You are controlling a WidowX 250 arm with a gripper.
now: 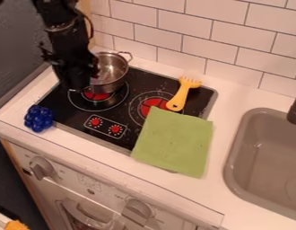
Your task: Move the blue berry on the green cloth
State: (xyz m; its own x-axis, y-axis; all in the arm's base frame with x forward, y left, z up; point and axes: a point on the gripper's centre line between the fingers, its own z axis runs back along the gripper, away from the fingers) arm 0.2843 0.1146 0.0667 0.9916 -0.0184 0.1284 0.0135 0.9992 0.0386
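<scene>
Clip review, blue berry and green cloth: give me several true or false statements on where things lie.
1. The shiny blue berry cluster sits apart from the flat green cloth. True.
2. The yellow pronged utensil stands in the silver metal pot. False: its handle rests on the black stovetop.
3. The cloth partly covers the stovetop. True.
4. The berry lies in the grey sink. False: it sits at the stovetop's edge.

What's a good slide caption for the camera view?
Blue berry left of the stove, green cloth over its front right, black arm by the metal pot.
</scene>
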